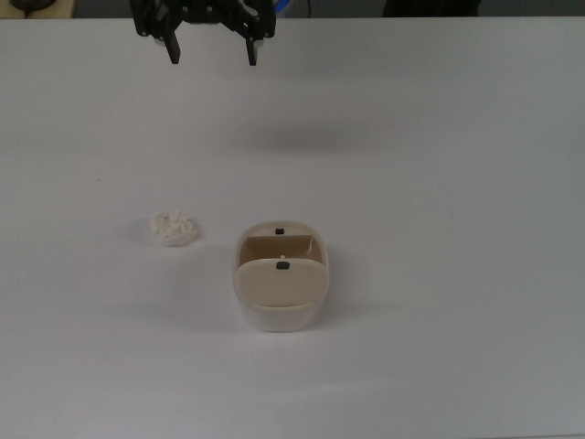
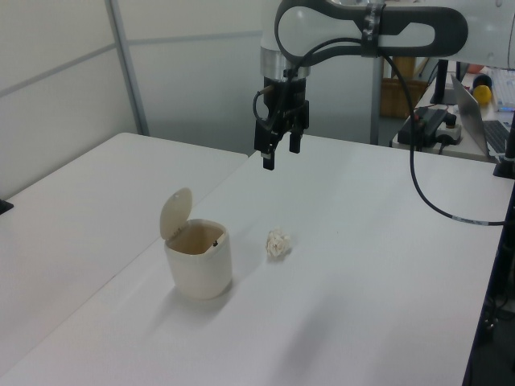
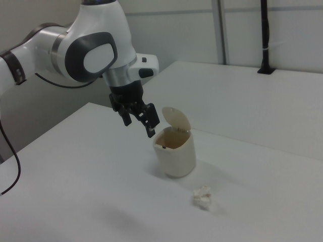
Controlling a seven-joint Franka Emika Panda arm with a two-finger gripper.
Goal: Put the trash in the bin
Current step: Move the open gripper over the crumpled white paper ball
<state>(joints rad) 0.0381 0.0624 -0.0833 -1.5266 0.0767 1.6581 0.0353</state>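
Presently the gripper hangs high above the surface, jaws wide and empty — approach step. Trash lies just beside the bin, lid tipped open; next move calls for descent over the wad.

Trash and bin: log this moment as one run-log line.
end effector: open, empty, raised | trash: on table, beside bin | bin: upright, lid tipped open | stage: pre-grasp
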